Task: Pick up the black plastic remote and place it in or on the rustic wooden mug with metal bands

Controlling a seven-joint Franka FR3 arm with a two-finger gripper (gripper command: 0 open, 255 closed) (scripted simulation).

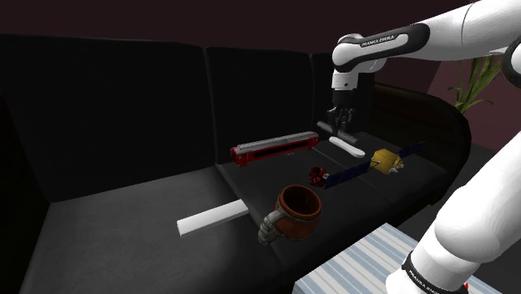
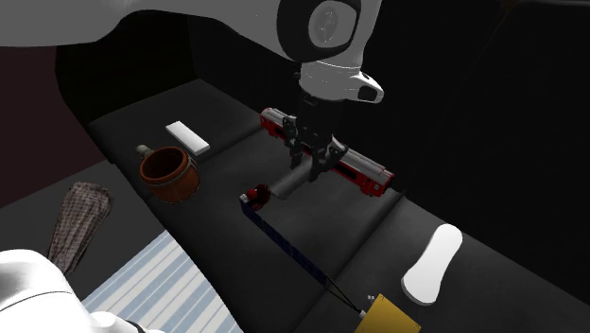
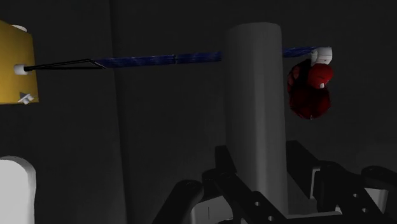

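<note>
Your tool [image 3: 257,175] is closed onto the remote [image 3: 254,95], drawn plain grey here. A finger presses each long side near one end, and the rest of the bar sticks out ahead of the hand. It seems to hang just above the middle seat of the sofa [image 1: 125,242], near a small red thing [image 2: 256,196] and well apart from the mug [image 2: 170,175]. Treat the remote as light, stiff and smooth-sided. Held this far from its middle it could pivot or slip, so a grip nearer the centre, across the narrow width, would be steadier. With this grip, move gently. The bar looks longer than the mug is deep, so expect it to lean on the rim rather than drop inside. The wrist view gives you the contact at the fingers and shows the blue strip [image 3: 165,59] passing behind the bar. The second exterior view shows instead the open stretch of cushion between the remote and the mug. The shoulder view adds the mug's mouth and handle.
</note>
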